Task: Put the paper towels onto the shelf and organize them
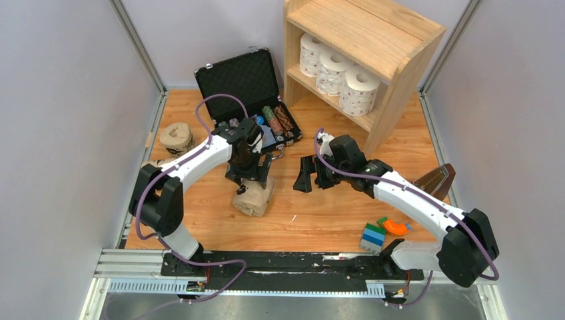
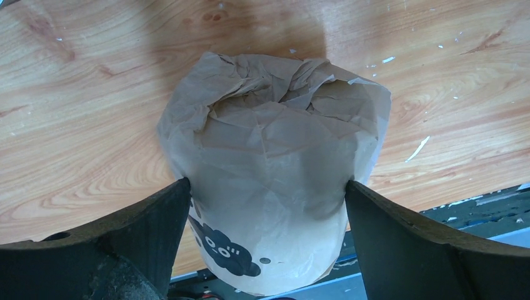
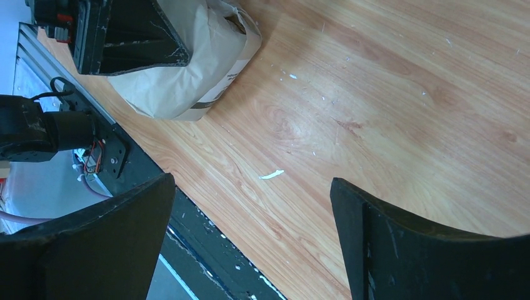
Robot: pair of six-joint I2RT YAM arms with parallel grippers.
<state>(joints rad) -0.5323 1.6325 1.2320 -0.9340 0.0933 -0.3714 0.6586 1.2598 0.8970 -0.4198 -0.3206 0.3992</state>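
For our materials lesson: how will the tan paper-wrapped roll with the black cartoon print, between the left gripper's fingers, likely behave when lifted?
The tan paper-wrapped roll probably gives under a squeeze: its wrap is crumpled and loose at the end. It looks light for its bulk, being soft paper. Its round body could roll if laid sideways.

The left arm (image 1: 190, 163) and right arm (image 1: 416, 197) share glossy white link shells dotted with small dark screws, joined by bulky matte black joint housings. A thin purple cable (image 1: 220, 96) runs along each. The black fingers (image 2: 134, 234) are broad, wedge-shaped and matte, with pale scuff specks.
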